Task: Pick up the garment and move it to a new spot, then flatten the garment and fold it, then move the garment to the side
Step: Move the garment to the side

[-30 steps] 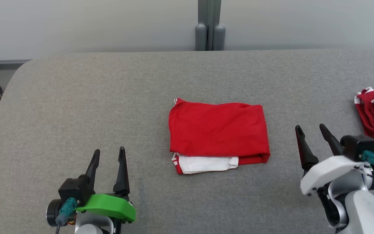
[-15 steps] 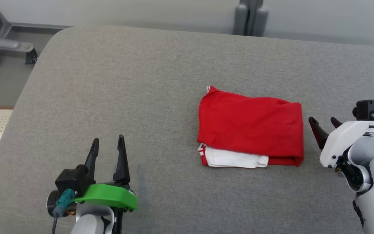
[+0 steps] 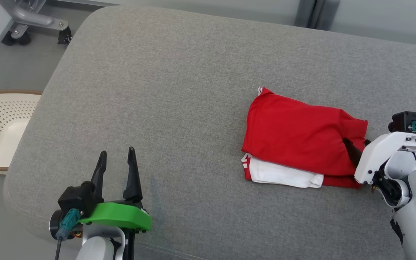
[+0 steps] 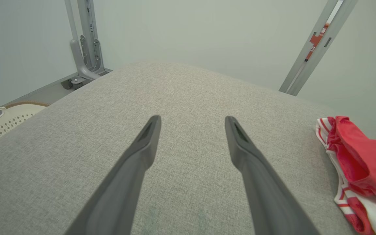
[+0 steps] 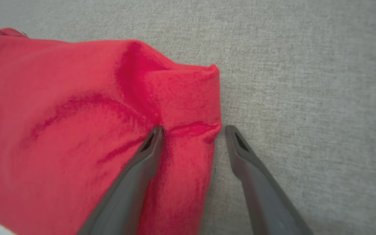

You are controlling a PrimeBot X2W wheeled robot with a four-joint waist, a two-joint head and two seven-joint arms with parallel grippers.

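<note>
Across the grey pad (image 3: 157, 90), the garment (image 3: 294, 141) seemingly runs left-right.

Garment (image 3: 298, 137): red upper layer; white layer beneath; red-and-white striped trim on the white layer's edge.
Bench (image 3: 179, 90): mid-grey, fine flecked weave, uniform to all edges.
Left gripper (image 3: 117, 151): dark grey fingers; green cover; black camera housing; teal connector.
Right gripper (image 5: 193, 129): dark grey fingers; white cover; black camera housing; teal connector.
Basket (image 3: 2, 112): cream, diamond-hole pattern; brown rim.
Frame (image 3: 31, 16): grey metal.
</note>
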